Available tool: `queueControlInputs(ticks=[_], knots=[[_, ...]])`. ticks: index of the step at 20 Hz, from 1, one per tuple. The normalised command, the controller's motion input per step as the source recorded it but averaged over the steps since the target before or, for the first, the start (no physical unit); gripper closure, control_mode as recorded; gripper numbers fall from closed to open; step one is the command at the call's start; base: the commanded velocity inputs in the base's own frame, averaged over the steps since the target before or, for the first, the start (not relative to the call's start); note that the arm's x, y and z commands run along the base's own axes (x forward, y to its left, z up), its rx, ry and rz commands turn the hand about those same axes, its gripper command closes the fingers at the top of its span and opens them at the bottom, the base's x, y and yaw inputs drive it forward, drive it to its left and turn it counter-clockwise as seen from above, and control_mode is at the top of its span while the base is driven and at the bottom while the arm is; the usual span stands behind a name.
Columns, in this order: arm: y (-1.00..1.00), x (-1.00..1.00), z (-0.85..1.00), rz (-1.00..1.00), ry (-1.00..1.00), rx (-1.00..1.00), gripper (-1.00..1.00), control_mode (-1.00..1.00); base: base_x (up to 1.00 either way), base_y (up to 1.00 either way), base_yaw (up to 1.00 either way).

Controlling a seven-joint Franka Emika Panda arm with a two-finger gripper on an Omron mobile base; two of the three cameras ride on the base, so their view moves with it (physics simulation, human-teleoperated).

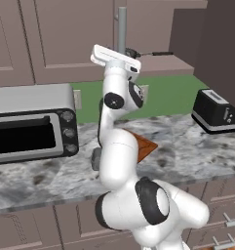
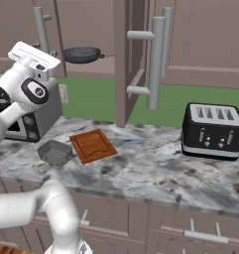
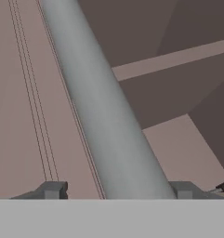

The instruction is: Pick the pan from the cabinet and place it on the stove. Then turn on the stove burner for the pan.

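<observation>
Up in the open cabinet (image 2: 122, 59) rests the pan (image 2: 81, 54), round, shallow, dark grey, thin handle pointing right. Beside it, the gripper (image 3: 114, 190) straddles the door's silver bar handle (image 3: 104, 116), fingers apart.

A round shallow dark grey frying pan (image 2: 81, 54) rests on the shelf of the open mauve-brown wall cabinet (image 2: 190, 39), its thin handle pointing right. The cabinet's open door (image 2: 126, 59) stands edge-on, with long silver bar handles (image 2: 155, 62). On the grey marbled desk (image 2: 150, 173) lie a brown wooden cutting board (image 2: 92, 145) and, just beside it, a small grey rectangular tin (image 2: 55, 152). A black four-slot toaster (image 2: 213, 131) stands well apart on the right. A silver toaster oven (image 2: 39, 116) sits behind the white arm (image 2: 22, 87).
</observation>
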Motion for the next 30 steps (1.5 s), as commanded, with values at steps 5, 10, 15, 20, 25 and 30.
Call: queueControlInputs(ticks=[5,10,15,20,25,30], knots=[[0.14,0.07,-0.02,0.01,0.03,-0.01,1.0,-1.0,0.0,0.0,0.0],[0.28,-0.15,0.0,0.03,0.02,0.0,1.0,-1.0,0.0,0.0,0.0],[0.7,-0.6,0.0,0.11,0.0,-0.01,1.0,-1.0,0.0,0.0,0.0],[0.86,-0.75,0.0,0.15,0.01,-0.01,1.0,-1.0,0.0,0.0,0.0],[0.99,-0.75,0.0,0.16,0.04,-0.03,1.0,-1.0,0.0,0.0,0.0],[1.0,-0.81,0.0,0.15,0.04,-0.03,1.0,-1.0,0.0,0.0,0.0]])
